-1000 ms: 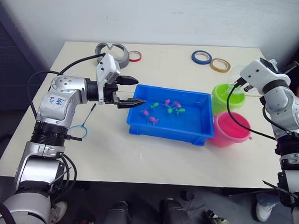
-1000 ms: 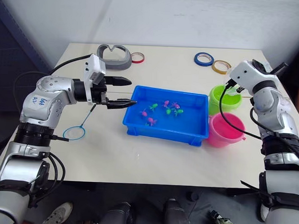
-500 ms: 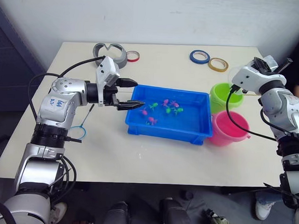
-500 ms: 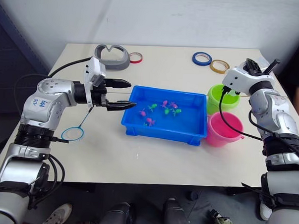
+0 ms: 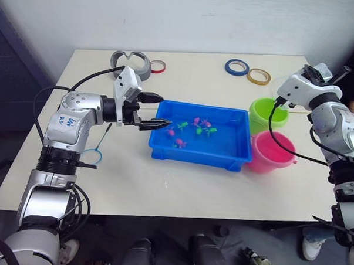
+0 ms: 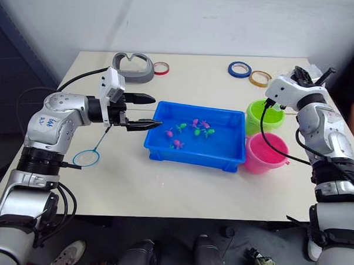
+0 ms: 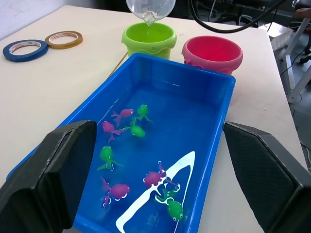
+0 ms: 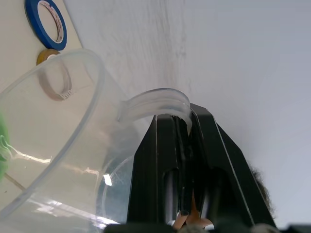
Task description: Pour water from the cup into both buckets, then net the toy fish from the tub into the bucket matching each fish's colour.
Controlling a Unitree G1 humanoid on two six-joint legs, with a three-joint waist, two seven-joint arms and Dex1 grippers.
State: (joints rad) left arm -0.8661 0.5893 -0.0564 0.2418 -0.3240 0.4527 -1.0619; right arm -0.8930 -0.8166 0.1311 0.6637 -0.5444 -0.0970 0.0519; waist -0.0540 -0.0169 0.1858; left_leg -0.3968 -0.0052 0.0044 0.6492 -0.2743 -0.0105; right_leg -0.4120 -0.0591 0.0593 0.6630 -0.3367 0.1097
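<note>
My right gripper (image 8: 187, 121) is shut on the handle of the clear cup (image 7: 149, 7), which hangs tipped just above the lime green bucket (image 5: 268, 113). The pink bucket (image 5: 272, 152) stands beside the green one, nearer the table's front. Both are at the right end of the blue tub (image 5: 196, 162). Several pink and green toy fish (image 5: 195, 127) lie in the tub. My left gripper (image 5: 157, 111) is open and empty at the tub's left rim. The net (image 5: 92, 156) lies on the table under my left arm.
A blue tape roll (image 5: 237, 67) and a tan one (image 5: 259, 76) lie behind the buckets. A grey curved object (image 5: 132, 60) and a small red tape ring (image 5: 159, 66) sit at the back left.
My right wrist has turned a little and risen slightly, holding the cup over the green bucket. The left arm has held still. The camera shifted slightly.
</note>
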